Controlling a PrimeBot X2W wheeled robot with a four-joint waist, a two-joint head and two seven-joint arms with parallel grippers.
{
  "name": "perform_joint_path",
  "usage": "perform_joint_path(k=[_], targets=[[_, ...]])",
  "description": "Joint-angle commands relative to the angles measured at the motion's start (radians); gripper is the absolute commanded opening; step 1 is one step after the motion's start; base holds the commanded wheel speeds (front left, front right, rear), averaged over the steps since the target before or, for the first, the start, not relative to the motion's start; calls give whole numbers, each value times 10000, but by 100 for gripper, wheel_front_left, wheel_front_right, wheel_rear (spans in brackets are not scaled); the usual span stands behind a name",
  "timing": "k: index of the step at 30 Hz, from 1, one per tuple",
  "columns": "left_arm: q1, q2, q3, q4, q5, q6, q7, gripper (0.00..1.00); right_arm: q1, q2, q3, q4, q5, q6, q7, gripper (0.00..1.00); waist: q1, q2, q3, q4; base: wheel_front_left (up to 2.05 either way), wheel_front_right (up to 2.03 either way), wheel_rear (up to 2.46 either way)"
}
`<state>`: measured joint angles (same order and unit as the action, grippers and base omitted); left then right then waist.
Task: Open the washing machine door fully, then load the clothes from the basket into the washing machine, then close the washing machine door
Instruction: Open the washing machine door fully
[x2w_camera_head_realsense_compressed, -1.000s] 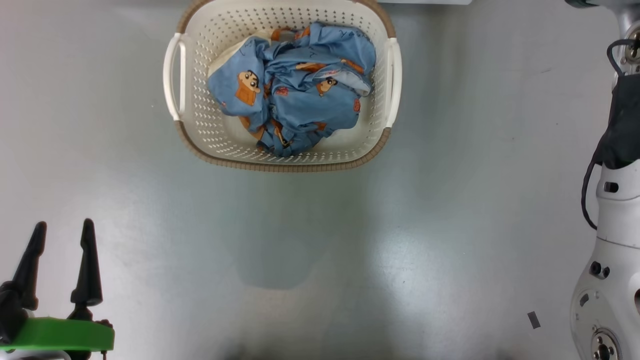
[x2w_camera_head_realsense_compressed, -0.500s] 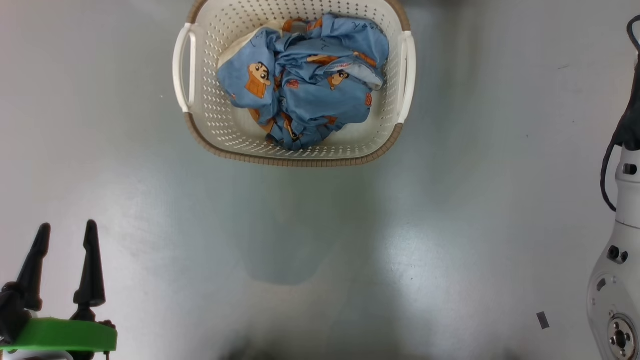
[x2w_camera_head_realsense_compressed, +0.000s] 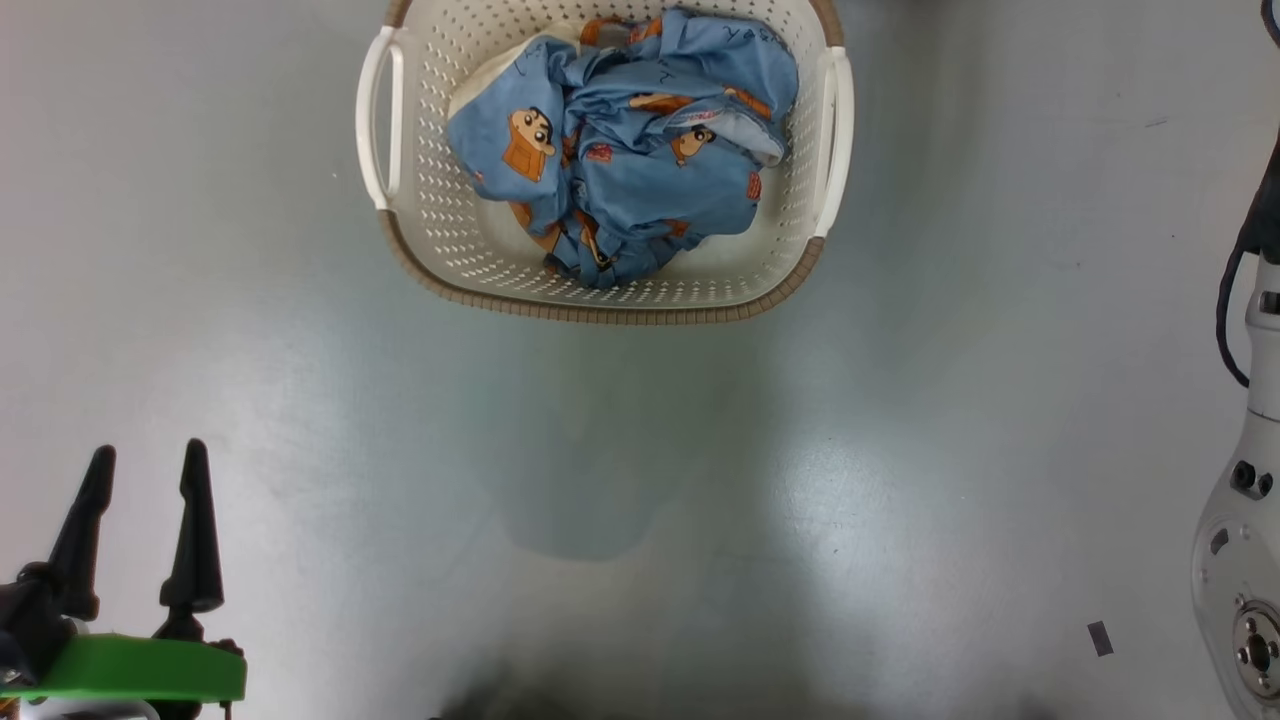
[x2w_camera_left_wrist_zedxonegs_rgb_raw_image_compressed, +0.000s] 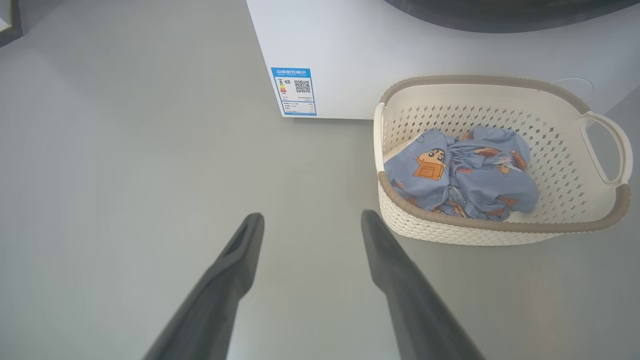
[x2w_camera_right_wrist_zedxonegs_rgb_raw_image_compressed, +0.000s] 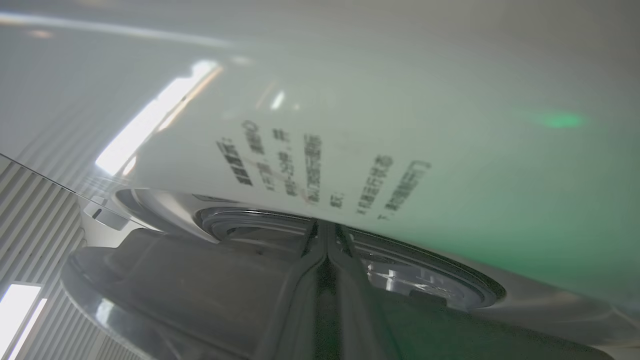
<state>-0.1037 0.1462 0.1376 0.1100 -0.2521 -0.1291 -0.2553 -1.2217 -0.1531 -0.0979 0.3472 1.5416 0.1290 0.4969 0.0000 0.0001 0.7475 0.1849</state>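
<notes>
While the left gripper (x2w_camera_head_realsense_compressed: 149, 450) stands with fingers spread at 7 o'clock in head view, the clothes (x2w_camera_head_realsense_compressed: 640, 150) lie at its 1 o'clock in the basket (x2w_camera_head_realsense_compressed: 600, 312), whose long axis runs 9 to 3. The right gripper (x2w_camera_right_wrist_zedxonegs_rgb_raw_image_compressed: 327, 226), pressed together, is farther, close to the door (x2w_camera_right_wrist_zedxonegs_rgb_raw_image_compressed: 165, 280).

Even overhead light washing grey floor (x2w_camera_head_realsense_compressed: 950, 330), pale sheen pooling lower right, soft shadow darkening patch below perforated basket (x2w_camera_head_realsense_compressed: 440, 235). Right wrist view blurring close-up: bright glare streaking white lettered panel (x2w_camera_right_wrist_zedxonegs_rgb_raw_image_compressed: 350, 125), green cast bleeding across right side.
</notes>
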Motion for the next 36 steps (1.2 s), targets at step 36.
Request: perform_joint_path(k=[36], targets=[[-410,-276,336,71,225,-15,-65,100,2121,440,975,-48,434,17,1215,0,0,-1,-2040,-515,0,0,0]])
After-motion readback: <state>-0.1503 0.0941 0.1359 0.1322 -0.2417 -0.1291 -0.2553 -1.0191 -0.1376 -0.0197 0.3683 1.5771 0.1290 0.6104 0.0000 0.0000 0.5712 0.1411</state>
